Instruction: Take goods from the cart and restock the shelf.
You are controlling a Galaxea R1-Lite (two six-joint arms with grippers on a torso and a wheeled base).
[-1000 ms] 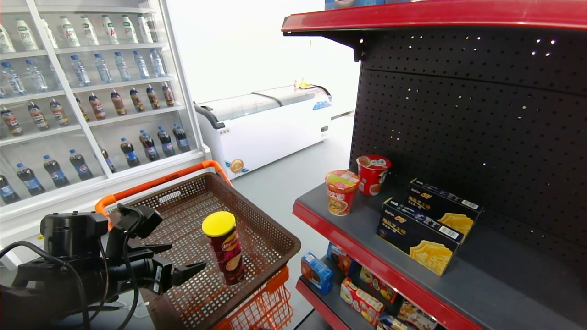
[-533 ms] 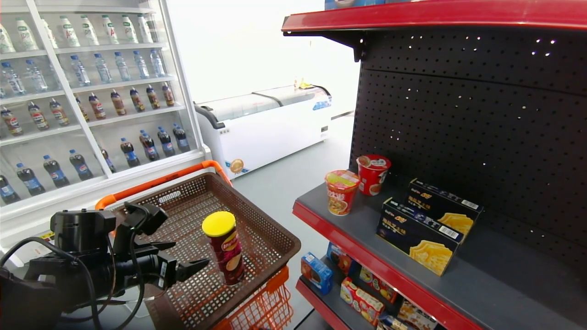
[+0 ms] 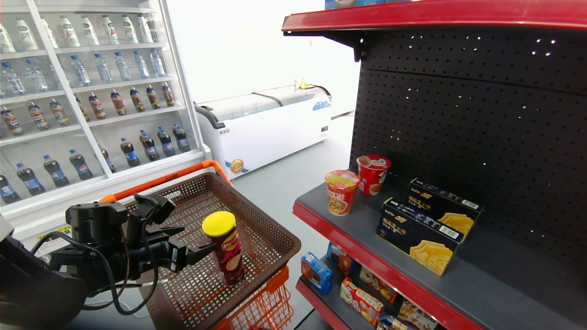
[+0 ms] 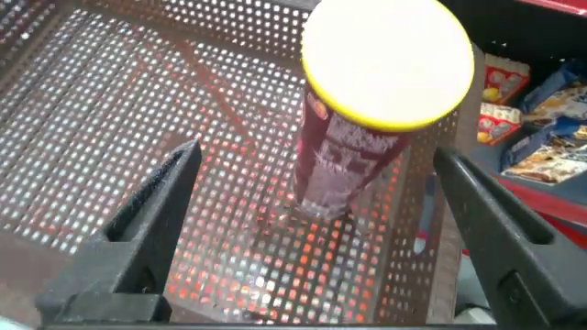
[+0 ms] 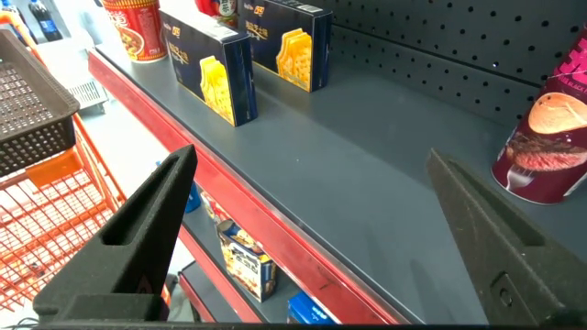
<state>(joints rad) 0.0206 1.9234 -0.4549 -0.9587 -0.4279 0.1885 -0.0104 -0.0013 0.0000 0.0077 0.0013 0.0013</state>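
One tall chips can [image 3: 225,250] is what we're watching, folks, standing upright under its yellow lid [image 3: 218,223] on the floor of the brown perforated basket [image 3: 263,220]. That basket rides on the orange cart [image 3: 266,307].

The left claw [image 3: 199,238] is level with the can's upper half, fingers spread wide apart. From the wrist camera the can stands just ahead of the claw and between the two black fingers [image 4: 165,183], with a clear gap on either side. Nothing is gripped. In the head view one fingertip sits very close to the can's side, though I cannot tell whether it touches.

Over to the right claw [image 5: 307,174]: open as well, fingers well apart, hovering above the grey shelf [image 5: 394,229] with nothing between them. Ahead of this claw, beyond one fingertip, two dark blue boxes [image 5: 215,73] stand one behind the other. Farther along the shelf from there are two noodle cups [image 3: 341,192], side by side near the shelf's end. Beyond the other fingertip a maroon canister [image 5: 541,147] stands against the pegboard back (its lid runs out of the picture). Below the claw, under the shelf's red front edge [image 5: 229,174], more packets [image 5: 243,261] sit on a lower shelf.
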